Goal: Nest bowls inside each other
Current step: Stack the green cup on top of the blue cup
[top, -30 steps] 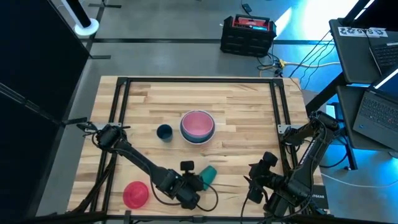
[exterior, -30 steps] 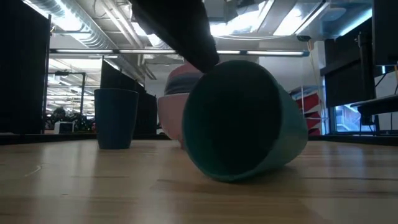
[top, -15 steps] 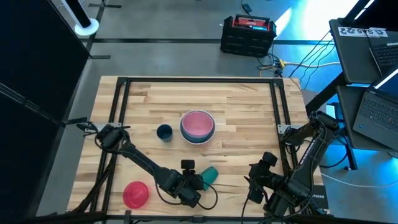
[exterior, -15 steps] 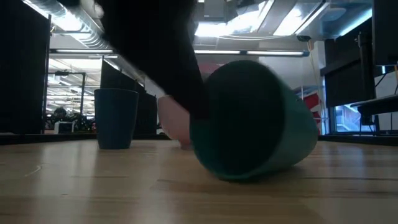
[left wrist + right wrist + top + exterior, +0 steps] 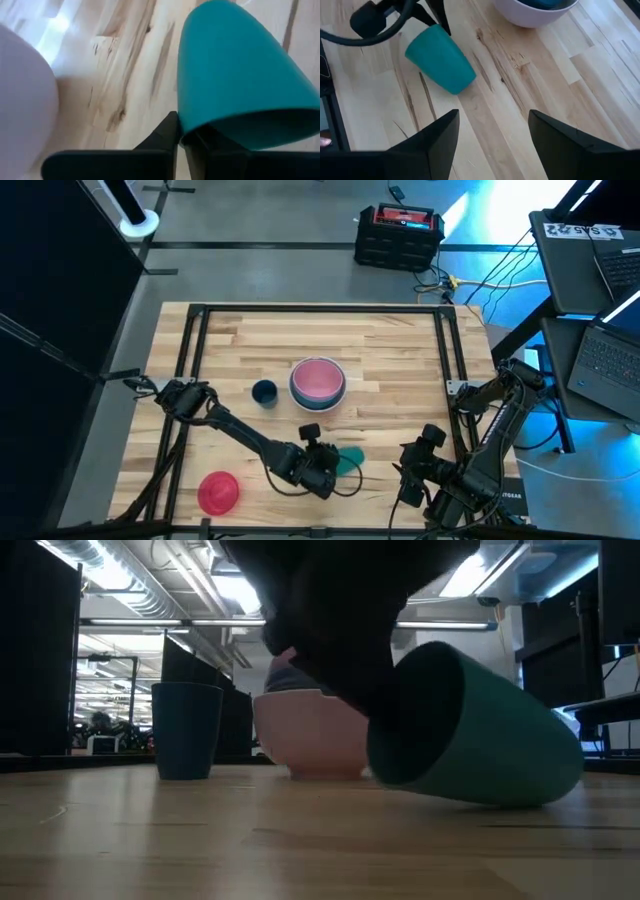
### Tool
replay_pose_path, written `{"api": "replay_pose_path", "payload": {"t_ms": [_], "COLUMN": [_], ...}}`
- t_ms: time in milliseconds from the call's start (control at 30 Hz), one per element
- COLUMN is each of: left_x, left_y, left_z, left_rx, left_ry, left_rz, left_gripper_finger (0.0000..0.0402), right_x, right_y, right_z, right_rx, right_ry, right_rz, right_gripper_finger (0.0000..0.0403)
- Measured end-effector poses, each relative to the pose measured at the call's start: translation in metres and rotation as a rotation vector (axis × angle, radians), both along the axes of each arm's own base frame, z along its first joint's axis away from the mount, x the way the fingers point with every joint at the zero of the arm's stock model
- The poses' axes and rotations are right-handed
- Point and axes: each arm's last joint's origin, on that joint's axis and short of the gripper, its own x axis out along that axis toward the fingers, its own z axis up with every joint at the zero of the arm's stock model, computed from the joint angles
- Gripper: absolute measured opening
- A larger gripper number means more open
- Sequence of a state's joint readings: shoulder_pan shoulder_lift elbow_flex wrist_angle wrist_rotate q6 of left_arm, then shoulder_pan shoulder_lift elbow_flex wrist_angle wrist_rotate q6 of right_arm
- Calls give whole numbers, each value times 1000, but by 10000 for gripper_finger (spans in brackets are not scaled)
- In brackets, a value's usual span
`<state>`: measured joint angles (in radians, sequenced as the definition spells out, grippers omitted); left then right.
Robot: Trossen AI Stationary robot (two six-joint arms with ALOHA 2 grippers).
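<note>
The left claw (image 5: 335, 463) has shifted rightward and clamped shut on the tipped teal cup's (image 5: 349, 461) rim; the right claw (image 5: 492, 132) waits open.

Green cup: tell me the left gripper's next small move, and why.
Probably lift it slightly and tip it upright: the left gripper is shut on the rim of the cup, which lies on its side on the table near the stacked bowls.
</note>
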<state>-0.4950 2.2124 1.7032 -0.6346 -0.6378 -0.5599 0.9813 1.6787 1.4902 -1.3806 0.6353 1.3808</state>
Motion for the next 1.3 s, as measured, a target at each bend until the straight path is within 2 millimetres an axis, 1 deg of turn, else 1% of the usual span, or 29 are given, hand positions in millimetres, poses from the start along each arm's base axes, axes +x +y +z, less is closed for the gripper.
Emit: {"api": "replay_pose_path", "payload": {"t_ms": [167,267,367,400,467,500,533,567,633,700,800,833,867,933,1000,1300], "left_x": [-15,-31,-52,-62,-85,-90,-99,-108,-124,-140,-154,-158,-166,-168,-176,-185], "left_y": [6,13,23,29,53,64,77,89,119,142,169,177,187,204,219,241], "left_z": [68,110,151,167,200,213,229,239,256,264,267,264,262,255,240,182], "left_rx": [-131,-207,-280,-285,-286,-327,-383,-427,-484,-492,-504,-509,-523,-530,-539,-633], "left_ry": [68,115,166,191,248,218,179,157,135,88,72,81,93,101,155,412], "left_rz": [48,84,126,147,217,219,185,188,264,298,374,391,419,488,545,565], "left_gripper_finger": [3,2,1,0,0,0,0,0,0,0,0,0,0,0,0,0], "right_x": [0,0,0,0,0,0,0,0,0,0,0,1,1,1,2,2], "right_y": [0,0,0,0,-1,-1,-1,-1,-2,-2,-1,-1,0,1,1,1], "right_z": [0,0,0,0,0,0,-1,-3,-6,-10,-16,-18,-20,-21,-22,-23], "right_rx": [-3,-4,-6,-8,-19,-25,-28,-30,-28,-18,18,27,37,52,61,66], "right_ry": [-1,-2,-3,-8,-21,-26,-31,-32,-39,-41,-57,-57,-57,-67,-74,-75], "right_rz": [0,-1,-1,-1,-1,-1,-2,-3,-13,-32,-67,-74,-82,-85,-86,-95], "right_gripper_finger": [223,223,223,223,223,223,223,223,223,223,223,223,223,223,223,223]}}
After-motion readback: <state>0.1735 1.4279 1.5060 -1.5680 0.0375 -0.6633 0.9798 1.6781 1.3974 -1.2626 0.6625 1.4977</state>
